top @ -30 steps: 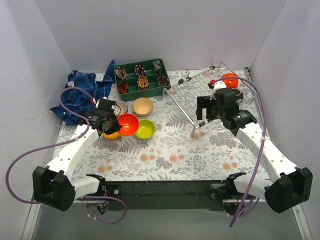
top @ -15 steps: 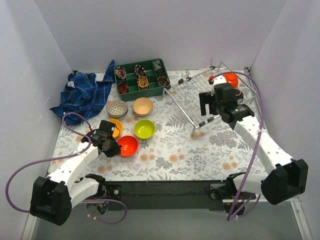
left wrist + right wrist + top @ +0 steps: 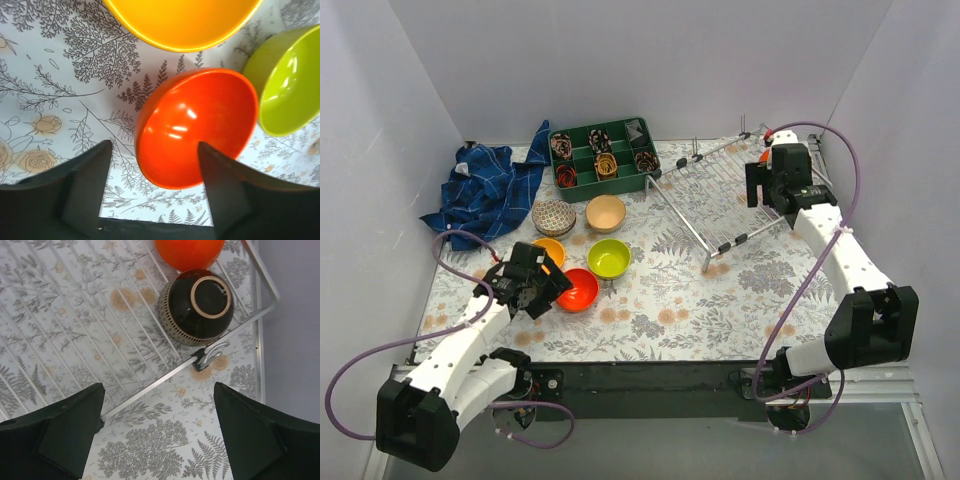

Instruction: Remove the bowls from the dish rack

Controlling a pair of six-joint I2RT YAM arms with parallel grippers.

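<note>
Top external view: the red-orange round plastic bowl has come from the bowl cluster toward the near edge and now rests upright on the floral-print tabletop. It sits at 7 o'clock of the lime green round bowl and at 5 o'clock of the yellow-orange round bowl.

Left wrist view: left fingers are spread, one either side of the bowl's near rim, and I see no contact. Judged released, so this bowl counts as unloaded.

The right arm has swung from mid-rack out to the far right corner of the silver wire dish rack, at 2 o'clock on the tabletop.

Right wrist view: right fingers are spread wide and hold nothing. An upturned dark patterned round bowl lies on the bars at 1 o'clock, touching a second red-orange bowl beyond it at 12.

Judgement: two bowls remain visibly racked, and the dark one looks like the next pick
</note>
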